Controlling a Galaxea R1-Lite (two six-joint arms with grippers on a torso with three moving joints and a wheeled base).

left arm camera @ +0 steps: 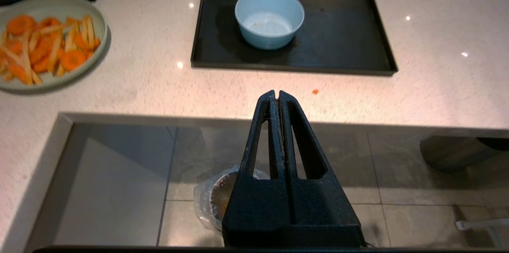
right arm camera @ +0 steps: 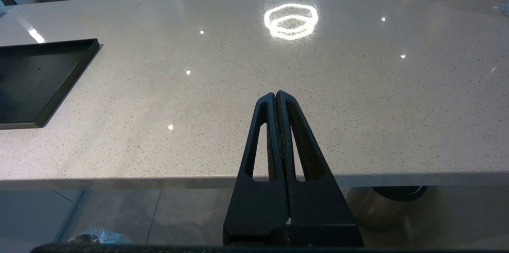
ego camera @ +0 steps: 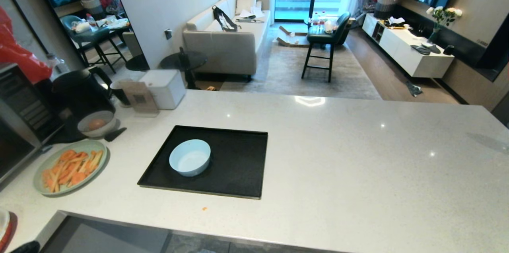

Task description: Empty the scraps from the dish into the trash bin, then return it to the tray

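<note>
Black jaws of the left gripper (left arm camera: pixel 276 98) pressed together, empty, hanging off the near edge of the counter (ego camera: pixel 358 173) above the floor.

Below that gripper, down on the tiles, sits the trash bin (left arm camera: pixel 208 201) with its crinkled liner, half hidden by the gripper's body. Out on the counter the dish (ego camera: pixel 190 157) stands upright on the left half of the tray (ego camera: pixel 238 165), and it looks bare inside, no scraps visible; one tiny orange crumb (ego camera: pixel 204 208) lies on the counter just in front of the tray. The green plate (ego camera: pixel 41 165) of carrot strips sits well off to the left, untouched. The right gripper (right arm camera: pixel 276 98) is parked at the counter's edge too, jaws together on nothing. By my reckoning, both tipping and return are done; what remains is only parking the left arm clear.
</note>
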